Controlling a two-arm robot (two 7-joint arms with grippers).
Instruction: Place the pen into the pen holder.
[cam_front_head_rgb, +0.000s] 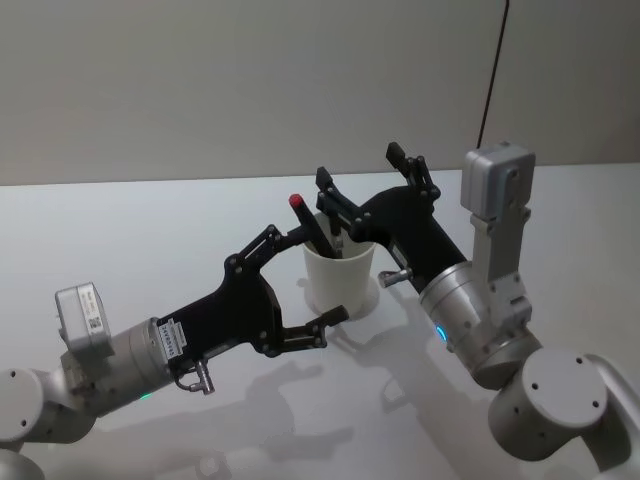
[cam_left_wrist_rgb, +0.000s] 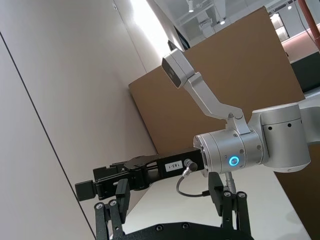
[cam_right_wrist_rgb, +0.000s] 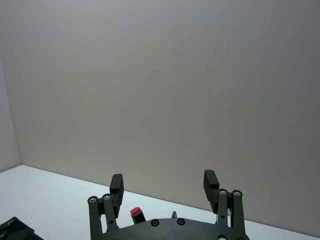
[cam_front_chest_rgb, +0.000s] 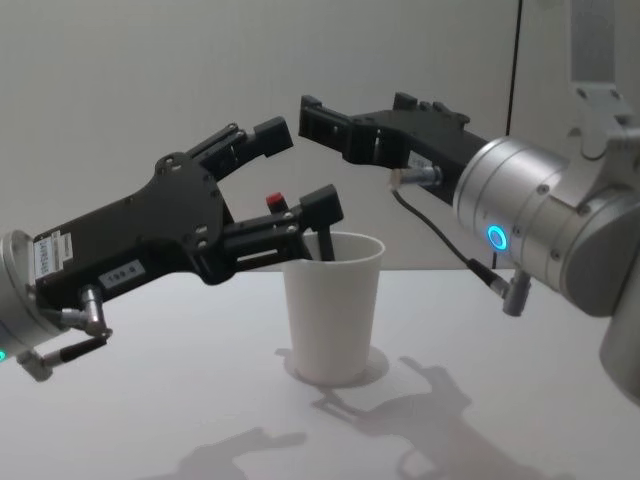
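Observation:
The pen holder (cam_front_head_rgb: 340, 280) (cam_front_chest_rgb: 332, 305) is a white paper cup standing upright mid-table. The pen (cam_front_head_rgb: 299, 205), dark with a red cap (cam_front_chest_rgb: 277, 201) (cam_right_wrist_rgb: 136, 213), stands inside it and leans over the rim toward my left. My left gripper (cam_front_head_rgb: 322, 275) (cam_front_chest_rgb: 300, 170) (cam_left_wrist_rgb: 167, 192) is open at the cup's left side, above rim height, one finger close to the pen without gripping it. My right gripper (cam_front_head_rgb: 358, 165) (cam_front_chest_rgb: 330, 115) (cam_right_wrist_rgb: 163, 182) hangs open above and behind the cup, with nothing between its fingers.
The white table (cam_front_head_rgb: 150, 230) stretches to a plain wall behind. A dark cable (cam_front_head_rgb: 490, 80) runs down the wall at the back right. In the left wrist view a brown board (cam_left_wrist_rgb: 225, 80) stands behind my right arm (cam_left_wrist_rgb: 250, 145).

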